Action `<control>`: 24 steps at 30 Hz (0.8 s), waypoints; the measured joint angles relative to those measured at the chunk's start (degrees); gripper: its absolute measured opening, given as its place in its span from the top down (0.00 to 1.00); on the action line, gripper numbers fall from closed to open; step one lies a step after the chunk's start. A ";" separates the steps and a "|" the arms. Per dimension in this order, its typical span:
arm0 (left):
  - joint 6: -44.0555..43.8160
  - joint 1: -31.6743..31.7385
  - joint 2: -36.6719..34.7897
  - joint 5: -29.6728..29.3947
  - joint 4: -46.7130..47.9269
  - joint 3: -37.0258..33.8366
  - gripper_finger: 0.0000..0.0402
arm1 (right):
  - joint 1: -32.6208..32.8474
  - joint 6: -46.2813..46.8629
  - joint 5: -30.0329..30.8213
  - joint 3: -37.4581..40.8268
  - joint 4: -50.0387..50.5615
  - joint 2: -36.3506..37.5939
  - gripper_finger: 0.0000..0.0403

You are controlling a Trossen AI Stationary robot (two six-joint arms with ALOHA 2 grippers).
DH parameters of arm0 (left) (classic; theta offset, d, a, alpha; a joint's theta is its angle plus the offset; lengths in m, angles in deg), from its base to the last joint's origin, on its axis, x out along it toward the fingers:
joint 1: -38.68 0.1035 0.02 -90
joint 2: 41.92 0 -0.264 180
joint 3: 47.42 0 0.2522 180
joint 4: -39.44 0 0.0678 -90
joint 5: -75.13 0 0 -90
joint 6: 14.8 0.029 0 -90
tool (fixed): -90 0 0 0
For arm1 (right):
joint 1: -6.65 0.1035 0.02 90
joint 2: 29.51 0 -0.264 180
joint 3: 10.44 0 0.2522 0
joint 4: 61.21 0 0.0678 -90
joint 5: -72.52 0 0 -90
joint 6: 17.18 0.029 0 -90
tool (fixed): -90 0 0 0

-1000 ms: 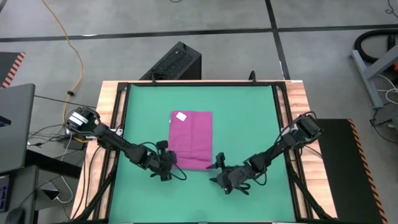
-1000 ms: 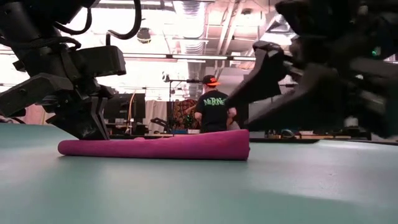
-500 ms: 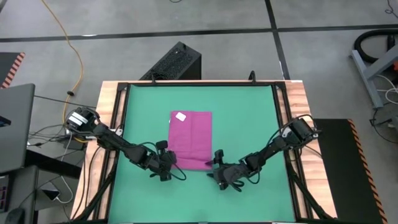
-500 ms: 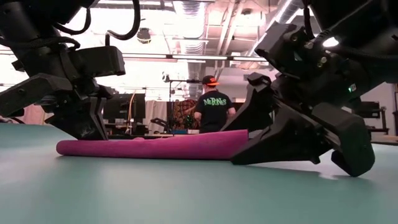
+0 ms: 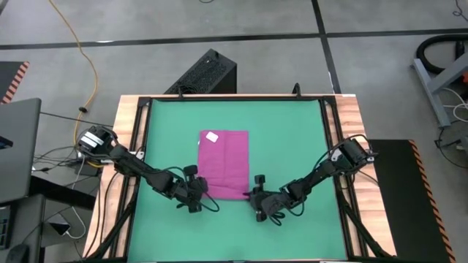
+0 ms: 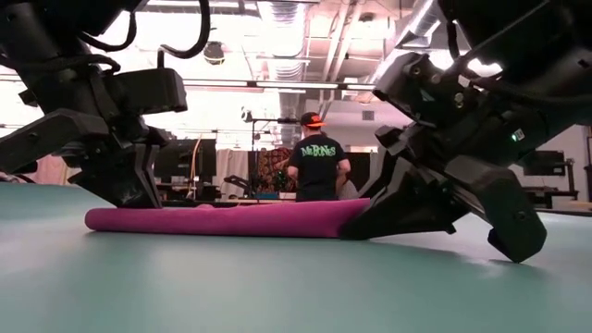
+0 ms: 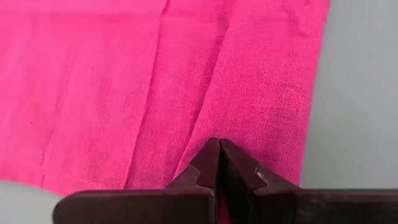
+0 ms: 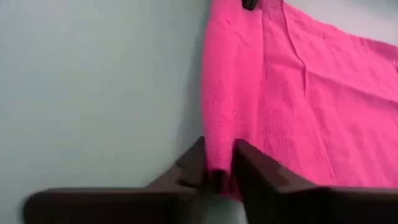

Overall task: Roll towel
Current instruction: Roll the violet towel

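The magenta towel (image 5: 224, 162) lies flat and folded on the green mat (image 5: 292, 131), its white tag (image 5: 213, 136) at the far left corner. In the low view its near edge (image 6: 222, 220) shows as a thick band on the mat. My left gripper (image 5: 202, 188) is at the towel's near left corner, shut on it. My right gripper (image 5: 251, 194) is at the near right corner, closing on the cloth there. In the right wrist view the towel (image 8: 292, 93) stretches away from the fingers. My left gripper pinches the towel at its left edge by the near corner (image 7: 217, 127) between its shut fingertips. It comes from the table's left, slanting down. A crease runs away from the tips; the towel stays on the mat. My right gripper has the towel's right edge at the near corner (image 8: 219, 155) between its two fingers. It comes from the table's right, slanting down. How many layers it has, I cannot tell. The corner rests on the mat.
A black frame (image 5: 351, 124) borders the mat on all sides. A black box (image 5: 208, 73) stands on the floor beyond the far edge. A person (image 6: 319, 162) stands in the room far behind the table.
My right gripper has moved down to the towel's near right corner, and is closing on it. The towel lies where it was.
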 joint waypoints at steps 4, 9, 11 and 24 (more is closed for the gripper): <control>0.74 0.00 0.06 1.77 0.16 1.72 1.00 | 0.37 1.27 0.46 0.09 0.33 0.32 0.96; 4.23 -0.79 -0.20 3.08 1.37 5.41 1.00 | 0.68 3.49 -0.34 0.11 0.77 1.67 0.97; 6.21 -1.10 -0.22 2.56 3.28 7.06 1.00 | 0.42 4.64 -2.52 0.11 1.75 2.43 0.98; 16.17 1.45 -0.11 -0.35 -4.57 -0.24 1.00 | -1.41 10.94 -12.60 0.31 12.45 10.80 0.99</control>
